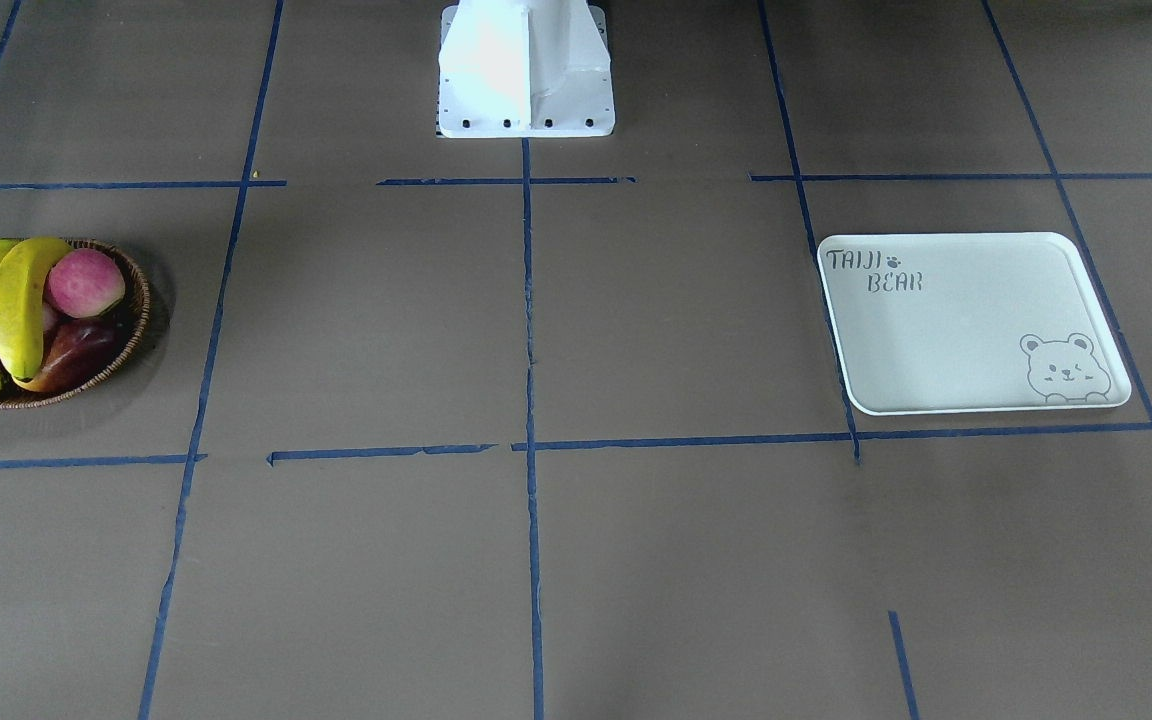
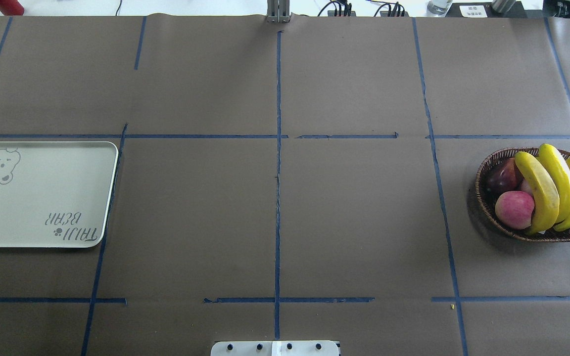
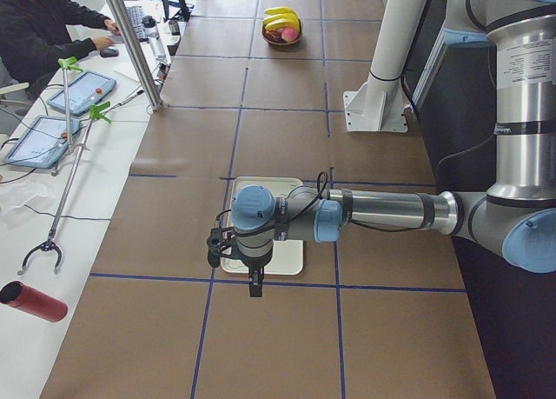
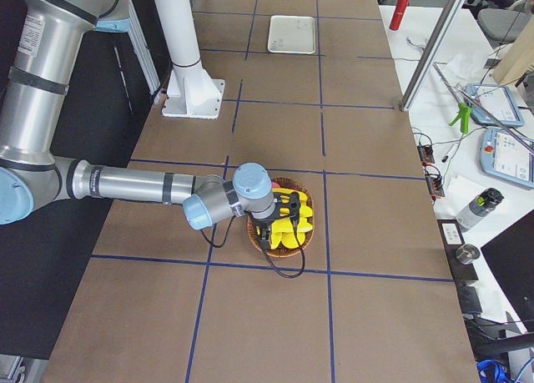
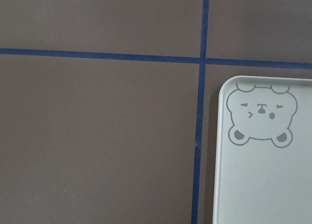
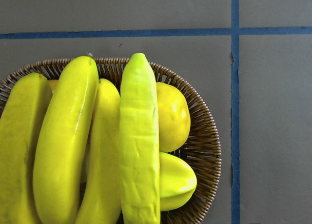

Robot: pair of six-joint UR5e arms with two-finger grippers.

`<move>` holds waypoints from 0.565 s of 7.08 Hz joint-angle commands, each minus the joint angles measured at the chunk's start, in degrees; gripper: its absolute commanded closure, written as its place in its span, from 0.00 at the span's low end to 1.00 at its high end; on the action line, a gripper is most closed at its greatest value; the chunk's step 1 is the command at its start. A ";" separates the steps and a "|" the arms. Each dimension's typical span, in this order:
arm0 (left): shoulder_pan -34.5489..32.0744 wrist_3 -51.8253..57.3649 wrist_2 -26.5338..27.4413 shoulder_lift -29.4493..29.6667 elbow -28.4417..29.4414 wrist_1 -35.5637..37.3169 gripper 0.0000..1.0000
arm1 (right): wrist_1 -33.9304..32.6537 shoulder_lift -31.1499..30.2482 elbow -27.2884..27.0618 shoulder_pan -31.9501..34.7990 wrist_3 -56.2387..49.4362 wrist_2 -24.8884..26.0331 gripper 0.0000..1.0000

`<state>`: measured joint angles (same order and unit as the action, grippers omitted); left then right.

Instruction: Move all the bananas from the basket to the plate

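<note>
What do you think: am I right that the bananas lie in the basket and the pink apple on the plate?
Not quite: the pink apple lies in the basket too, beside the bananas; the overhead view shows the plate bare.

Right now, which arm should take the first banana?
Right. The right gripper hangs over the basket holding the bananas, and its wrist camera looks straight down on them. The left gripper hangs over the plate edge at the table's other end.

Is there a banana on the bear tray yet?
No, the plate is bare, and the bananas all lie in the basket.
</note>
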<state>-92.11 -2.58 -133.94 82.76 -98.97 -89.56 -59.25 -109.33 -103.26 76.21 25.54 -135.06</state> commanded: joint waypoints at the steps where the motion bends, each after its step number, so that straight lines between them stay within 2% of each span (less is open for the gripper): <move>1: 0.00 0.03 0.00 -0.06 0.18 -0.09 0.00 | 0.89 0.42 0.61 -3.61 1.79 1.02 0.01; 3: 0.00 0.03 0.00 -0.06 0.18 -0.09 0.00 | 0.89 2.17 3.40 -3.88 1.88 1.11 0.02; 4: 0.00 0.03 0.00 -0.06 0.18 -0.09 0.00 | 0.89 2.97 4.29 -3.88 1.88 1.02 0.06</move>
<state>-92.11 -2.55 -133.94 82.71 -98.80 -89.65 -58.37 -107.44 -100.31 72.47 27.37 -133.95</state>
